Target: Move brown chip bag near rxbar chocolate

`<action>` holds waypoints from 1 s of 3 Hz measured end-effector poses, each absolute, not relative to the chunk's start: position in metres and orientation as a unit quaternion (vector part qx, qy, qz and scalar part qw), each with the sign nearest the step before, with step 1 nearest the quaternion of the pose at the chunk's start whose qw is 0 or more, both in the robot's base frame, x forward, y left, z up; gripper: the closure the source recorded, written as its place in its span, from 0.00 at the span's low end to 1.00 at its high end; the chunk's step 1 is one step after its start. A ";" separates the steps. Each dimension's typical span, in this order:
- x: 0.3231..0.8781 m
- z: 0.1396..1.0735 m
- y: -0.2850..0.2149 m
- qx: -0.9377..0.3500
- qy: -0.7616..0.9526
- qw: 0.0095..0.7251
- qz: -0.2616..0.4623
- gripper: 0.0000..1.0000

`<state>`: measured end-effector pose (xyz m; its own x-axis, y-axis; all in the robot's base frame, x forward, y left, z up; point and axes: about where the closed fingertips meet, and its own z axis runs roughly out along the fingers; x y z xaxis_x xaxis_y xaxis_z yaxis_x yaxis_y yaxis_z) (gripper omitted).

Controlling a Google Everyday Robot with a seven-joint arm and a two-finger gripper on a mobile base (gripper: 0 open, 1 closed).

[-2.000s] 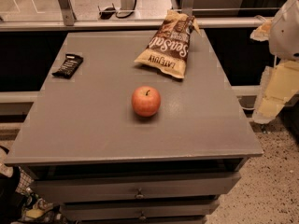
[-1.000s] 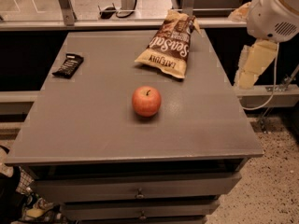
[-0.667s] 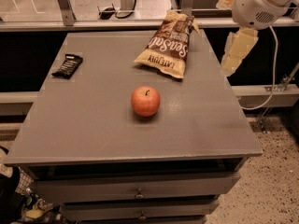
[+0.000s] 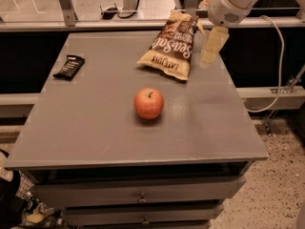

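Gripper (image 4: 210, 46) hangs above the table's (image 4: 95, 132) far right part, at 3 o'clock of the bag (image 4: 170, 44) and just beside its right edge, apparently not touching it. Whether it is released or clenched cannot be told; it carries nothing visible.

Bag: lies at about 1 o'clock from the apple (image 4: 148, 103), near the table's far edge and well apart from the bar (image 4: 69, 67). The long axis runs roughly from 1 o'clock to 7 o'clock. The dark brown end points away toward 1 o'clock, and the tan band points toward 7 o'clock, at the table's middle. The lettering runs across this axis. The far end looks slightly raised and puffed.

Bar: lies flat at 10 o'clock from the apple, close to the table's left edge, its long axis also near 1 to 7 o'clock.

Handling (judged): the bag is probably light, soft and crinkly, with a slick film and brittle contents. A hard squeeze across the puffed middle could crush the chips or slip off. The better hold is likely a pinch across the narrow width near the raised far end or a side seam. The bag must then travel toward 9 o'clock, passing behind the apple.
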<state>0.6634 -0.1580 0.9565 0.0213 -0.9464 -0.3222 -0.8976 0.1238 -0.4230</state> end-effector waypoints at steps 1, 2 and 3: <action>0.687 0.946 -0.150 -0.677 0.683 0.272 -0.046 0.00; 0.714 0.927 -0.133 -0.701 0.661 0.262 -0.047 0.00; 0.746 0.896 -0.113 -0.723 0.645 0.242 -0.048 0.00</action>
